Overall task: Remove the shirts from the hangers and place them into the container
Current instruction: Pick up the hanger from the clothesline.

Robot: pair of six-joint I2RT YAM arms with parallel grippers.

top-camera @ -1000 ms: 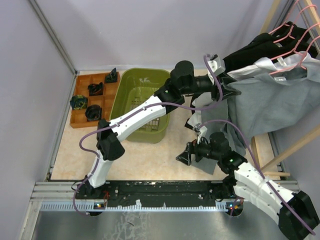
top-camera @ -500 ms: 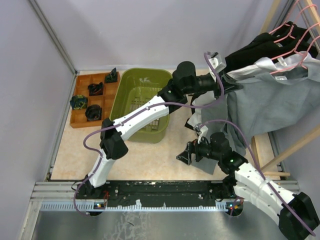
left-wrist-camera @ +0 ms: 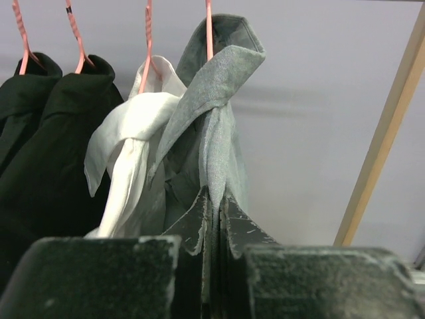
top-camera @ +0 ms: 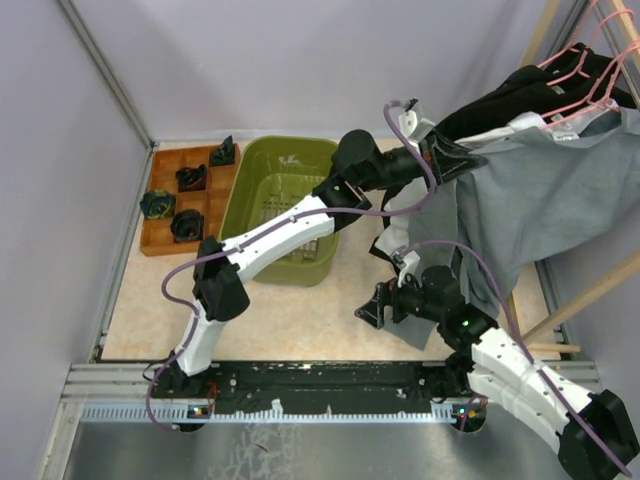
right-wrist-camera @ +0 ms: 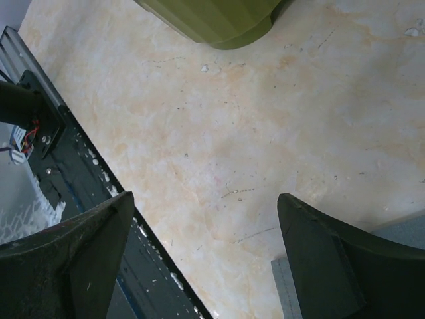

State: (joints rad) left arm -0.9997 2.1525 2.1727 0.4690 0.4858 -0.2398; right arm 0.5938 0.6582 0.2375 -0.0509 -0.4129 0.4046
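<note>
Clamped shut with the left gripper [left-wrist-camera: 214, 249] on the grey shirt [left-wrist-camera: 216, 100], at its front edge below the collar hung on a pink hanger [left-wrist-camera: 208, 30]. Best drawn slowly down and toward the container [top-camera: 280, 190], well apart, easing the collar off the wire. Only from the wrist: cloth between the pads [left-wrist-camera: 192, 229]; from above and from the right wrist: right gripper [top-camera: 375, 305] spread wide, empty, over the table [top-camera: 290, 320].

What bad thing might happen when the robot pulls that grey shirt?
The left end effector pinches the grey shirt, whose collar wraps the pink hanger; pulling might yank the hanger down or stretch the cloth. The white shirt beside it might come along.
</note>
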